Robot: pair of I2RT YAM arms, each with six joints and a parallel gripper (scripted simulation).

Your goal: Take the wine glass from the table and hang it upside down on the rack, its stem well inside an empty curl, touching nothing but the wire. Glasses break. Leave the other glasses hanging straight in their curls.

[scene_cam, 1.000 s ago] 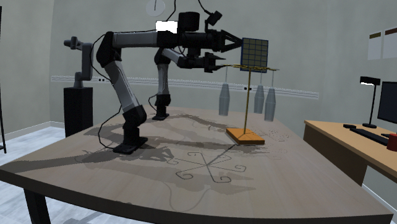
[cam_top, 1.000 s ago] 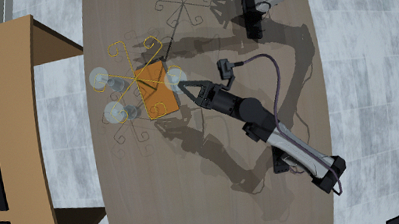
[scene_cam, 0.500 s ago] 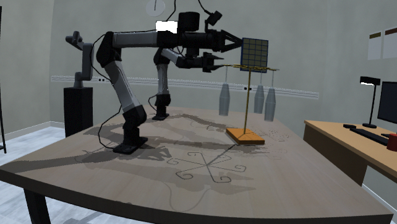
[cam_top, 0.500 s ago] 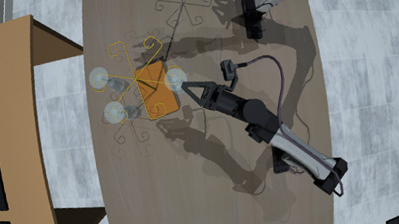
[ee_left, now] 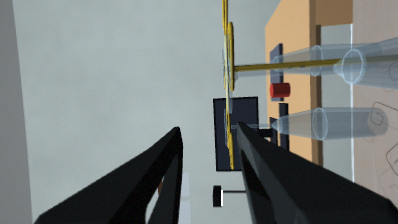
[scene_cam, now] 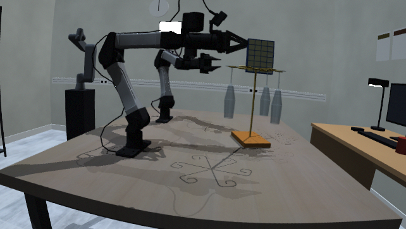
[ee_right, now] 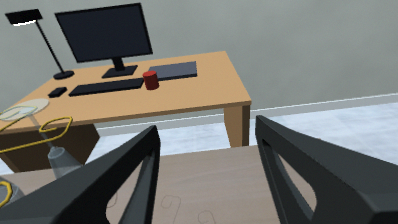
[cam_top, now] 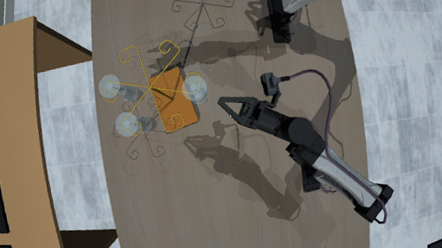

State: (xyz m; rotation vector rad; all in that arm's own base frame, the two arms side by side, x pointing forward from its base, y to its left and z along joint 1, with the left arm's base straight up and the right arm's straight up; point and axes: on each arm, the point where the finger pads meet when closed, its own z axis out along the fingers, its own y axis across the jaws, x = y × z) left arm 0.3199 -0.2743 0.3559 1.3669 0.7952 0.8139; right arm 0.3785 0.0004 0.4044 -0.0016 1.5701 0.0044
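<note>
A wine glass hangs upside down from the rack's curl nearest the arms, upright and straight; its exact stem depth in the curl is hard to tell. Two other glasses hang straight at the far side, one and another. No glass shows on the table. The yellow wire rack stands upright. My left gripper is partly open and empty, near rack-top height, a short gap from the nearest glass. My right gripper is open and empty, above rack height.
Three curls are empty: two at the top of the top view and one above the rack's orange base. The rack's shadow falls on the table. A desk stands beyond.
</note>
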